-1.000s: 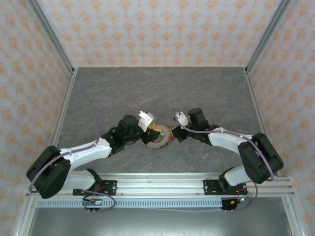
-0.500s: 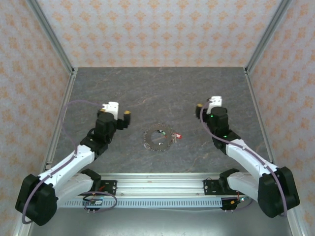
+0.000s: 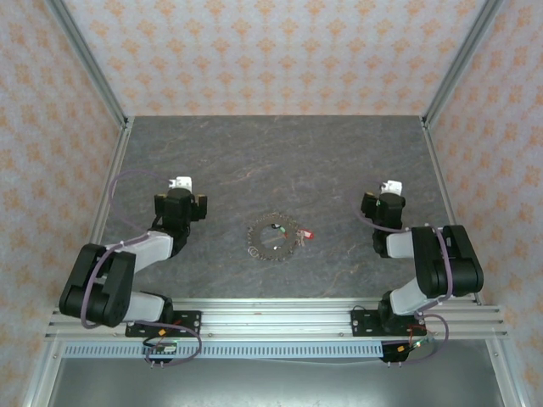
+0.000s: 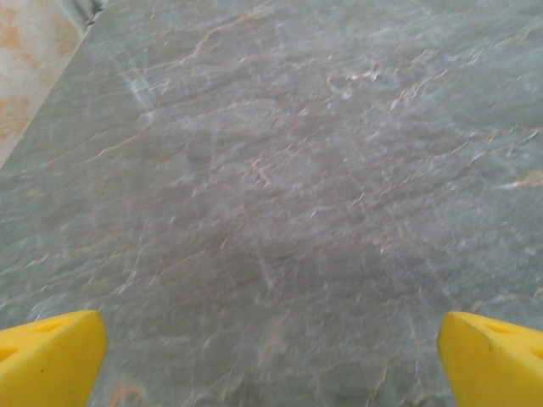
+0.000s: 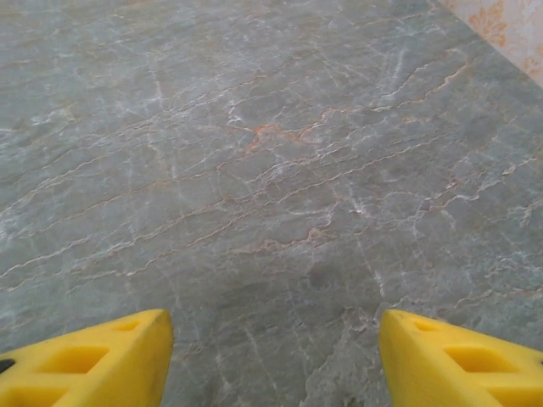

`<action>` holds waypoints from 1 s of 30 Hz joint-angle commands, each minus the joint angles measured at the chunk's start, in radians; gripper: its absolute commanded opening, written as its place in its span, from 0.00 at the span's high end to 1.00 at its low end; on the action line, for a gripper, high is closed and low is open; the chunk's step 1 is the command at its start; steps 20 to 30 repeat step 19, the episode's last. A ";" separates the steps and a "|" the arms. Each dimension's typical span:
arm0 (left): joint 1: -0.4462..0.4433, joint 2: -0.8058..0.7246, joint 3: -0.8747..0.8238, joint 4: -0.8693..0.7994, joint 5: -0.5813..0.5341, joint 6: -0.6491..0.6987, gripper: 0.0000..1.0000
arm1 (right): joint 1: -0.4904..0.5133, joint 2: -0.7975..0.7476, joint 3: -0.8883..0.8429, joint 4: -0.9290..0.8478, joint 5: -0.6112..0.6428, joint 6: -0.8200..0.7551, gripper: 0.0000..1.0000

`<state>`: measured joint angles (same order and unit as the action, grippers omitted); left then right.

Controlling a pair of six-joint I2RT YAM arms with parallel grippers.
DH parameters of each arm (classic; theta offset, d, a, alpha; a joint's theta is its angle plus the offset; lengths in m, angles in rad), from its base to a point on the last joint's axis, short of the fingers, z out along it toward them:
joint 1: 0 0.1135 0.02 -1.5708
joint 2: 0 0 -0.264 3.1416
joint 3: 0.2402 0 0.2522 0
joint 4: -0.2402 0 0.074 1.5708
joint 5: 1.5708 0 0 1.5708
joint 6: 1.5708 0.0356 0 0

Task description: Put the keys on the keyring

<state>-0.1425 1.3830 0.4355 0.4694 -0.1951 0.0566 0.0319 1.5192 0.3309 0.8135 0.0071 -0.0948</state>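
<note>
Looking from the top, we see the keyring [image 3: 271,241] lying flat on the grey table [image 3: 254,153], about midway between the two arms. A green key [image 3: 276,227] sits inside the circle of the keyring, close to its far rim. A red key [image 3: 306,235] lies just beside the keyring, on its right side. We cannot tell if it touches the rim, or if either key is threaded on.

Both arms are folded near the table sides, well apart from the keyring. The left gripper [image 4: 271,360] has its yellow fingers [image 4: 51,356] spread wide, at the two edges of its wrist view, with bare table between them. The right gripper [image 5: 271,356] also has its fingers [image 5: 93,360] apart and released. They grasp nothing, and under them we see the veined table surface.
</note>
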 commanded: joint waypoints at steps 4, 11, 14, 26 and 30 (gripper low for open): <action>0.121 0.118 -0.021 0.308 0.163 -0.050 0.00 | 0.004 0.009 0.070 0.009 0.085 0.053 0.01; 0.111 0.115 -0.009 0.274 0.149 -0.041 0.00 | 0.005 -0.004 0.031 0.062 -0.102 -0.026 0.01; 0.110 0.113 -0.008 0.269 0.148 -0.041 0.00 | -0.003 0.002 0.049 0.035 -0.106 -0.014 0.01; 0.109 0.114 -0.009 0.273 0.146 -0.041 0.00 | -0.013 -0.001 0.049 0.032 -0.119 -0.007 0.01; 0.109 0.114 -0.009 0.273 0.146 -0.041 0.00 | -0.013 -0.001 0.049 0.032 -0.119 -0.007 0.01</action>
